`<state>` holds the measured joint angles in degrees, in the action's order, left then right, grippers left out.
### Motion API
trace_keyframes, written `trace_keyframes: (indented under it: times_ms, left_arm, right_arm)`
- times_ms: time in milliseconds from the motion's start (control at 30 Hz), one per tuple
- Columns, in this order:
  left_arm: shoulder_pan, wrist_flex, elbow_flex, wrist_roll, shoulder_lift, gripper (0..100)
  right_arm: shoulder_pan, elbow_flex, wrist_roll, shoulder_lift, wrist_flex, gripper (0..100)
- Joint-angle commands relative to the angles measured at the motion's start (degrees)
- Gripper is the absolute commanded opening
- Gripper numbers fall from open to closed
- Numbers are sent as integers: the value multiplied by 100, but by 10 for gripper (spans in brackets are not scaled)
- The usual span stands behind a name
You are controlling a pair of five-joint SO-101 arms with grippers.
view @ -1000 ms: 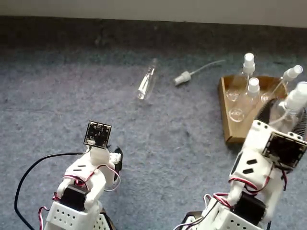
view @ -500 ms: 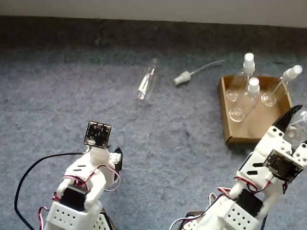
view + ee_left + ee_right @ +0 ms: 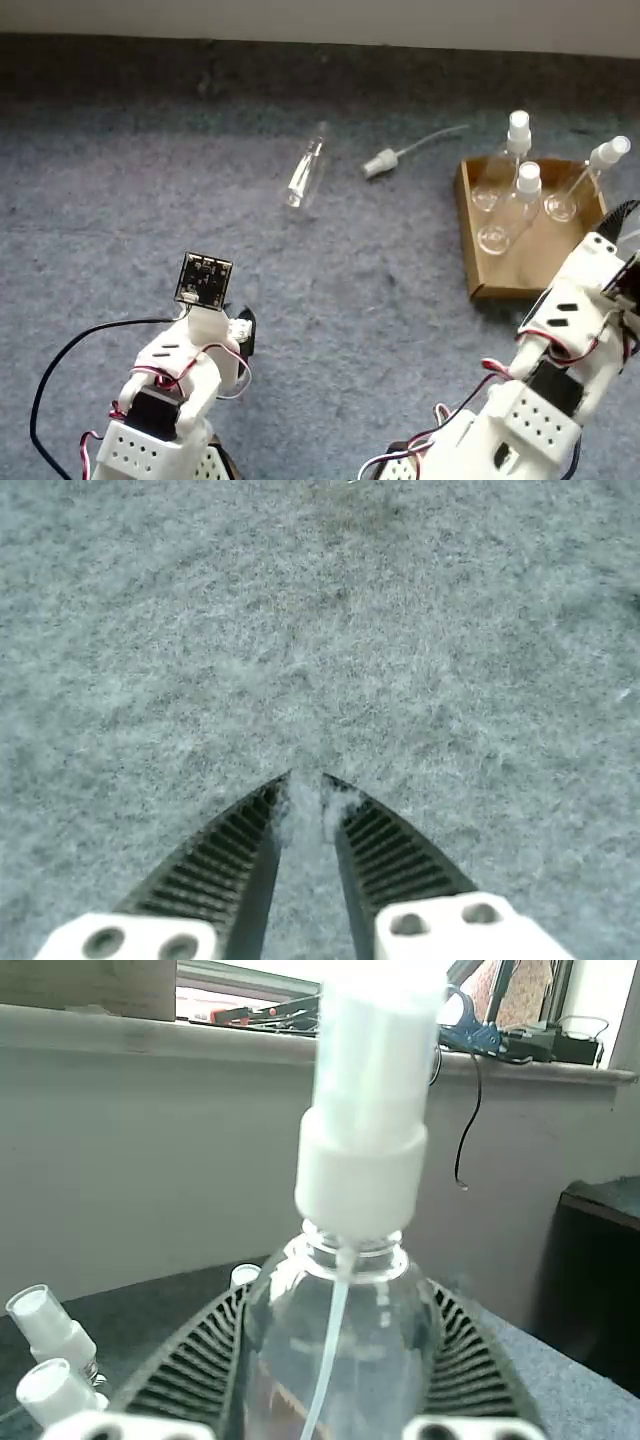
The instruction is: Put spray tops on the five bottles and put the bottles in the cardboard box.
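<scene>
The grey carpeted table (image 3: pixel 400 310) carries everything. The left arm (image 3: pixel 180 390) stands at the near left. The right arm (image 3: pixel 560 370) stands at the near right, with its upper end by the right edge, just beside the near right corner of the cardboard box (image 3: pixel 468 235).

The box sits at the far right with its top open. Three bottles stand upright inside it, each with a white spray top fitted: the far bottle (image 3: pixel 503 165), the middle bottle (image 3: pixel 512 210) and the right-hand bottle (image 3: pixel 578 185).

The right gripper (image 3: pixel 338 1300) has its jaws spread around the body of a fourth bottle (image 3: pixel 335 1370) and presses it from both sides. This held bottle is upright, its own spray top (image 3: pixel 365 1140) is on, and the dip tube runs down inside.

The left gripper (image 3: pixel 305 780) is all but closed, with only a thin gap between the tips and nothing in it. The tips are down at the carpet.

A loose bottle (image 3: pixel 306 170) lies on its side without a cap at the far middle of the table, well left of the box. A loose spray top (image 3: pixel 382 162) lies between that bottle and the box, its thin tube pointing far right.
</scene>
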<state>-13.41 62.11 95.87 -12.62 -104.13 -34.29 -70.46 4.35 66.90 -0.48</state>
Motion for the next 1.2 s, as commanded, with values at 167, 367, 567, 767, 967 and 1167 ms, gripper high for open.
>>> trace_keyframes:
  times_ms: [167, 367, 567, 767, 967, 1167]
  left_arm:
    - [66, -123, 127, 79, 22, 5]
    - [66, -123, 127, 79, 22, 5]
    - [66, -123, 127, 79, 22, 5]
    - [66, -123, 127, 79, 22, 5]
    - [66, -123, 127, 79, 22, 5]
    - [66, -123, 127, 79, 22, 5]
  right_arm:
    - [57, 1253, -642, -2105, -4, 112]
    - [75, 1279, -756, -2853, -831, 112]
    - [75, 1262, -712, -3327, -1938, 111]
    - [242, 1288, -712, -3714, -1991, 111]
    - [470, 1288, -448, -4189, -2615, 111]
    - [593, 1270, 202, -4848, -3618, 111]
